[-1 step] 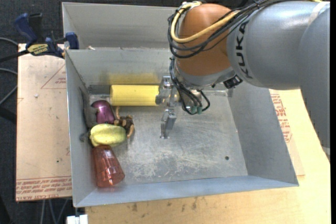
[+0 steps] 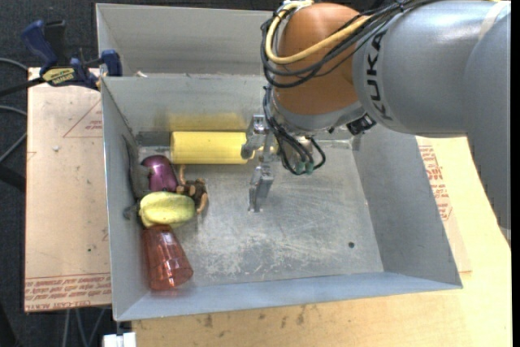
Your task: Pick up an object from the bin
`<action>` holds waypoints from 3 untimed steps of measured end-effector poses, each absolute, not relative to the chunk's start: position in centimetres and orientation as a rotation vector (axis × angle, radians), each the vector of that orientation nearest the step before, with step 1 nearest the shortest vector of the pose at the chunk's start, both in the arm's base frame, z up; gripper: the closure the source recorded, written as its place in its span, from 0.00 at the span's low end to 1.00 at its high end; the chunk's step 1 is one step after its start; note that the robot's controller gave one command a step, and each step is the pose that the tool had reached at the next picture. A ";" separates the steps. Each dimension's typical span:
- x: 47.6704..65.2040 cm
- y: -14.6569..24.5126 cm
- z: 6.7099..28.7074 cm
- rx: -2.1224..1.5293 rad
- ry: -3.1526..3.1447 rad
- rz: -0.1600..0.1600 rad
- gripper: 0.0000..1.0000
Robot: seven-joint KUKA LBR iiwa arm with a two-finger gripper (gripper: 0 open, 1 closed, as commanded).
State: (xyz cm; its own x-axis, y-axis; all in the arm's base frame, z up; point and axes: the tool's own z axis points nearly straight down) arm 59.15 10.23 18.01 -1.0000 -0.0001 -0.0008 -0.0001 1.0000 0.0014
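My gripper (image 2: pixel 258 197) hangs over the bare bin floor near the middle, its tip low above the metal and nothing showing in it. Just to its left at the back lies a yellow cylinder (image 2: pixel 209 147) on its side, its right end close to the gripper's body. Further left, along the bin's left wall, lie a purple rounded thing (image 2: pixel 158 171), a yellow-green lumpy thing (image 2: pixel 167 209) and a small brown piece (image 2: pixel 196 194). A pinkish-red see-through bottle (image 2: pixel 166 259) lies in the front left corner.
The arm with its orange cover and cables reaches in from the right and hangs over the bin's back middle. A thin dark grey strip (image 2: pixel 130 154) lies along the left wall behind the purple thing. The bin's right half shows bare scuffed floor.
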 end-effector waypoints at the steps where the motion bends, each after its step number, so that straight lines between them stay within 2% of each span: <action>1: 60.8 15.0 12.8 -0.171 3.131 0.002 0.00; 2: 63.3 17.7 10.9 -0.253 3.151 -0.003 0.00; 3: 60.6 19.2 12.1 0.020 3.142 0.002 0.00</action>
State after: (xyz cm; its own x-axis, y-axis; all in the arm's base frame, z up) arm 60.60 19.23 12.09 -0.9999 0.0125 0.0001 0.0125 0.9999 0.0010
